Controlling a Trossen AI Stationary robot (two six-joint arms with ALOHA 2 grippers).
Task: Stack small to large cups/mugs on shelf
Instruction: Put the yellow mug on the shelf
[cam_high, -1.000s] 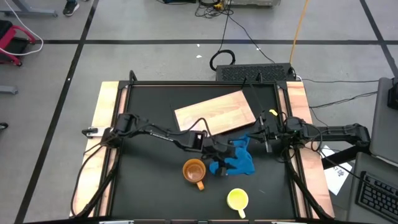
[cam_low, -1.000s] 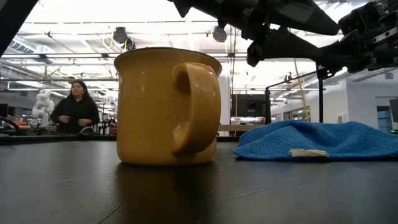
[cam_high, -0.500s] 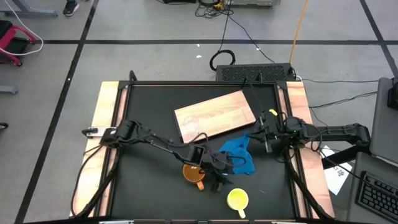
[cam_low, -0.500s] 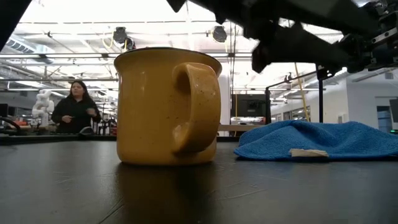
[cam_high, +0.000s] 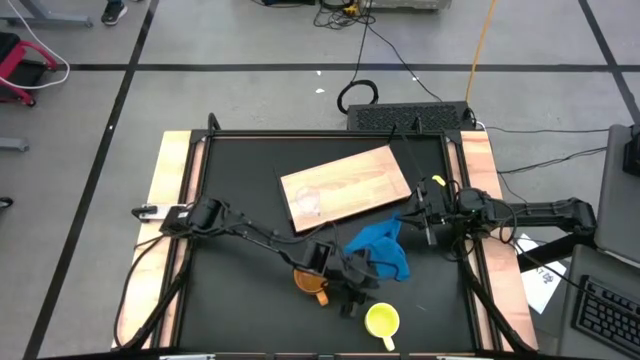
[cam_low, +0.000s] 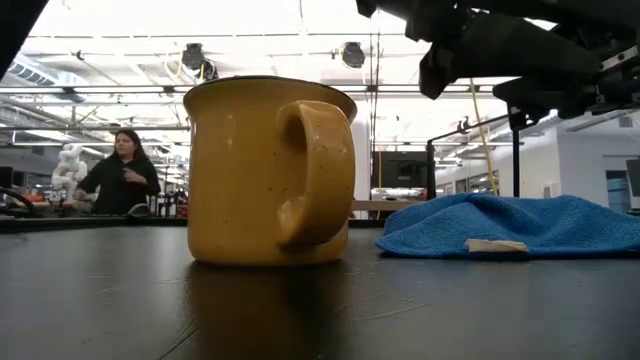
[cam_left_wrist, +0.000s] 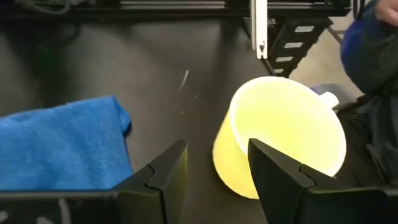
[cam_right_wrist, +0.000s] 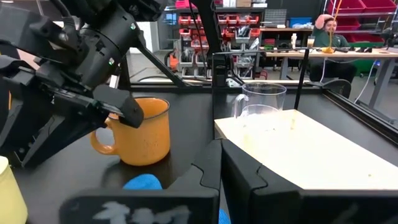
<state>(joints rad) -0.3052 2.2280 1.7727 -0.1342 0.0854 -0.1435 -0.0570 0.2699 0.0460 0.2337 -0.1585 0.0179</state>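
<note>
The yellow mug (cam_high: 382, 320) stands upright near the table's near edge, and the left wrist view shows it (cam_left_wrist: 280, 137) close ahead. My left gripper (cam_high: 352, 298) hovers open just left of it, between it and the orange mug (cam_high: 312, 280); its fingers (cam_left_wrist: 217, 152) touch nothing. The orange mug (cam_low: 270, 170) stands upright on the black tabletop. The clear glass cup (cam_high: 307, 203) stands on the wooden shelf board (cam_high: 345, 185), and shows again in the right wrist view (cam_right_wrist: 261, 102). My right gripper (cam_high: 425, 215) waits shut at the table's right, beside the board's right end.
A crumpled blue cloth (cam_high: 378, 250) lies between the board and the yellow mug, just right of my left arm. Black tabletop (cam_high: 240, 300) lies bare left of the orange mug. A person (cam_low: 120, 170) sits in the room beyond the table.
My left gripper has moved from above the blue cloth toward the table's near edge, past the orange mug, and now hovers beside the yellow mug. The arm's move uncovered the glass cup on the board. The mugs and cloth have stayed in place.
</note>
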